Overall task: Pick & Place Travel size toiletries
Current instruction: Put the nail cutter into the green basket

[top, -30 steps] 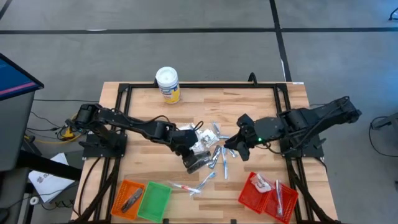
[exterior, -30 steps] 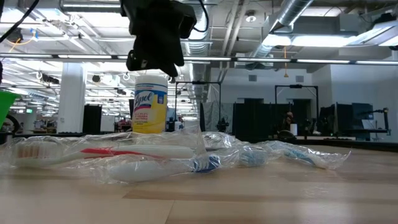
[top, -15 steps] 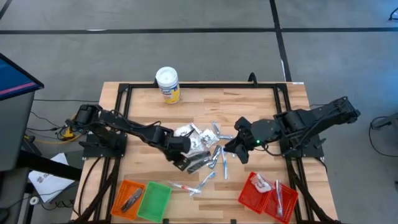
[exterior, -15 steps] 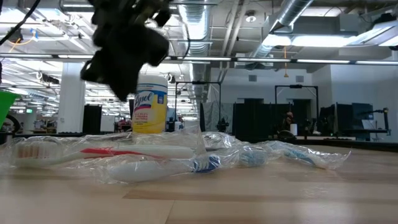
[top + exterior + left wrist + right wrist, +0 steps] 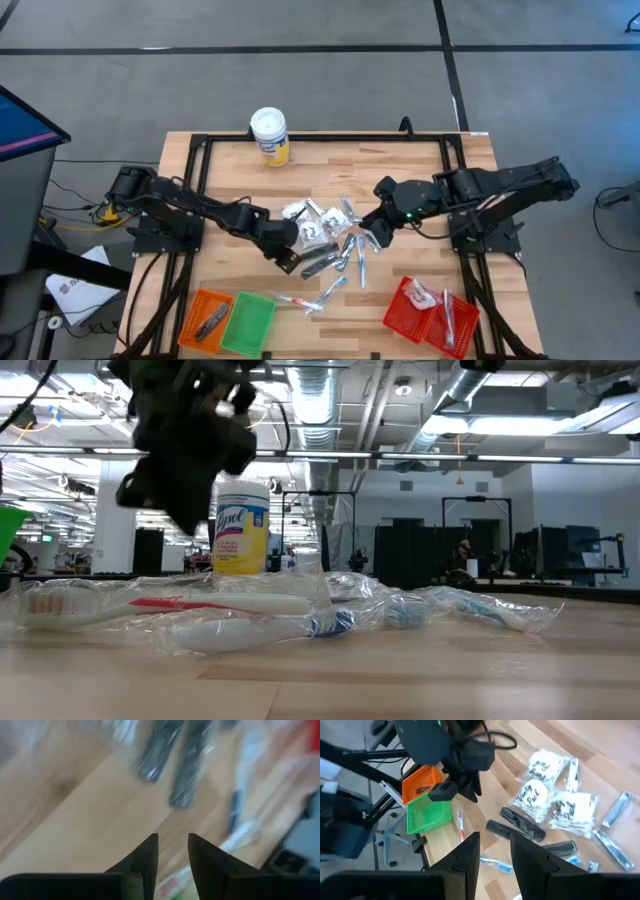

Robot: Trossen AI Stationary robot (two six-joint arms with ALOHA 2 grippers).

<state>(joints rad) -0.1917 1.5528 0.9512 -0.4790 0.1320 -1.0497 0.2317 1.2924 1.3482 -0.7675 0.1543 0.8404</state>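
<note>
Both tools over toiletries pile, mid tabletop (image 5: pixel 420 160).
L tool (image 5: pixel 284 262) at pile's 8 o'clock, R tool (image 5: pixel 374 233) at 3; both narrowly parted, holding nothing. Toiletries (image 5: pixel 325 230) loose at centre.

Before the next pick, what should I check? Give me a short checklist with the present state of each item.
1. Left gripper empty: ok, fingers slightly apart, nothing between.
2. Right gripper empty: ok, nothing between its fingers.
3. Toiletries within reach, between the grippers: ok.
4. Dark sticks free to grasp: ok, lying apart on the wood.
5. Red basket has room: ok.
6. Green basket has room: ok.
</note>
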